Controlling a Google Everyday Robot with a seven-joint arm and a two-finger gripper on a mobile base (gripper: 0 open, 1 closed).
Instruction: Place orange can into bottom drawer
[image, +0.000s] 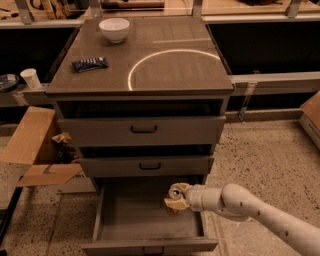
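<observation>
The bottom drawer (125, 220) of the grey cabinet is pulled out, its plain grey inside showing. My gripper (176, 199) reaches in from the right on a white arm and is shut on the orange can (174, 193), whose silver top faces up. The can hangs over the right part of the open drawer, just below the front of the middle drawer (147, 166). The can's middle is hidden by the fingers.
A white bowl (114, 29) and a dark snack bar (89, 63) lie on the cabinet top. The top drawer (142, 130) is shut. An open cardboard (35, 150) box stands on the floor at left; a paper cup (31, 78) stands on a shelf at left.
</observation>
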